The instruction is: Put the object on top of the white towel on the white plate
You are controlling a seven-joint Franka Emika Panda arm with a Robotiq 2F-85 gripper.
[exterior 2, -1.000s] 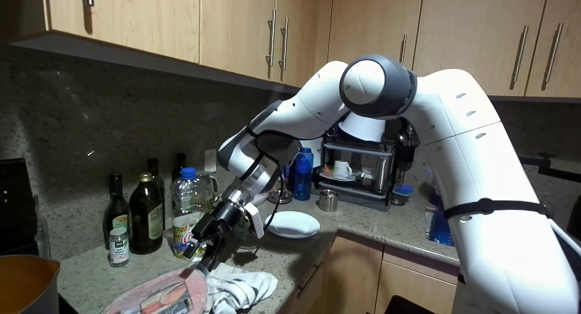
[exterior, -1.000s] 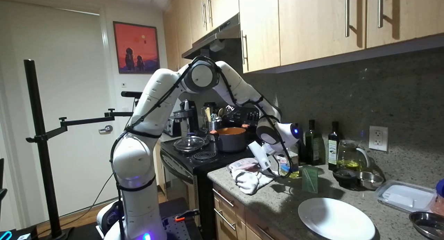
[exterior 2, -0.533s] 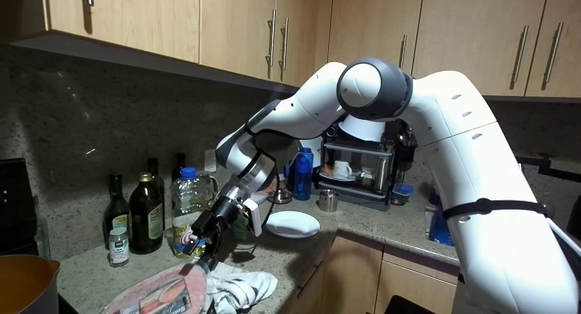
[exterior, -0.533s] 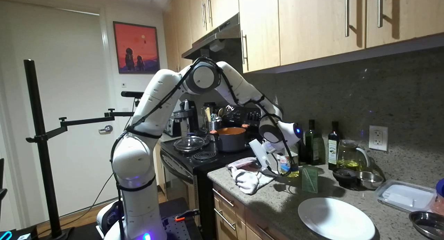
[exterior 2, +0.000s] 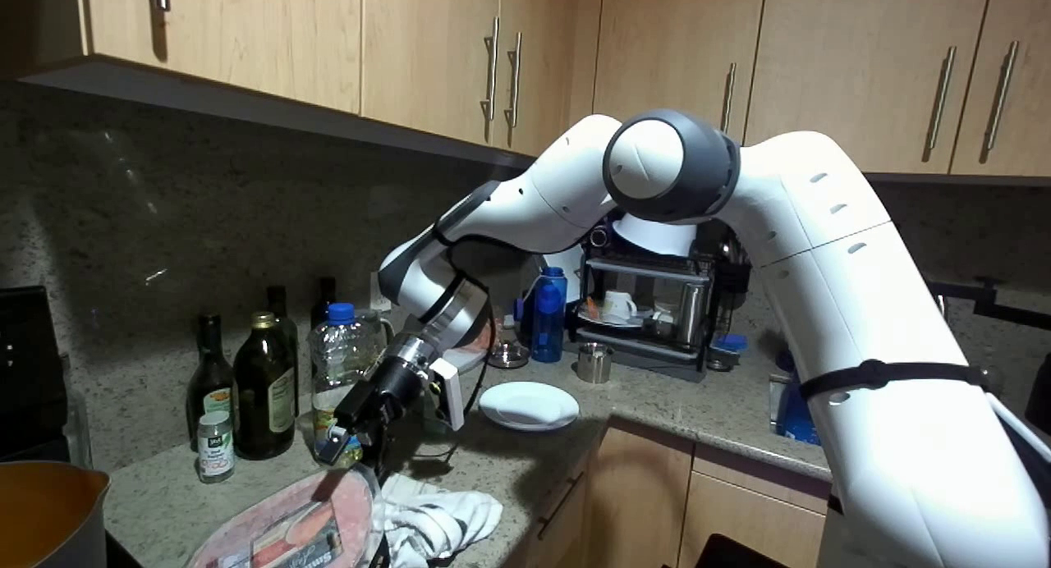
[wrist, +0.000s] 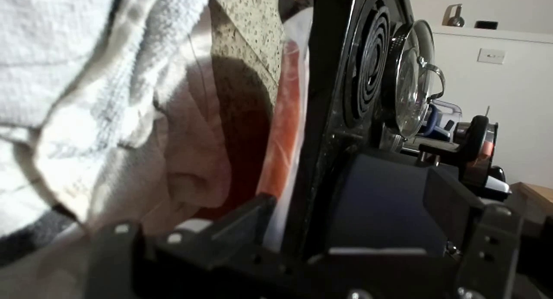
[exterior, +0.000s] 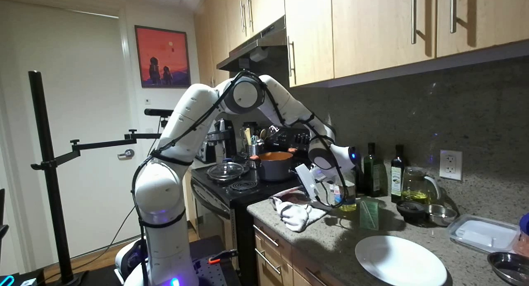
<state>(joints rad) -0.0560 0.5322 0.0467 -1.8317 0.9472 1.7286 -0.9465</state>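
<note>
A pink flat package of meat (exterior 2: 308,510) with a printed label rests partly on the white towel (exterior 2: 443,523), its near edge tilted up. My gripper (exterior 2: 353,460) is at that edge, jaws wide apart. One finger stands above the package; the rest of the lower finger passes out of sight behind it. In the wrist view the package's orange edge (wrist: 283,130) runs against one finger (wrist: 246,225), well away from the opposite finger (wrist: 449,195). The white plate (exterior: 401,261) lies bare on the counter, apart from the towel. An exterior view hides the fingers behind the white wrist camera (exterior: 306,180).
Behind the gripper stand an oil bottle with a blue cap (exterior 2: 341,338), dark bottles (exterior 2: 264,387) and a spice jar (exterior 2: 216,446). A pot (exterior: 276,168) sits on the stove beside the counter. A green box (exterior: 369,213) is between towel and plate.
My gripper has shifted slightly toward the package, and its lower finger has slipped behind the edge. That edge of the package has risen a little. Towel and plate stay put.
</note>
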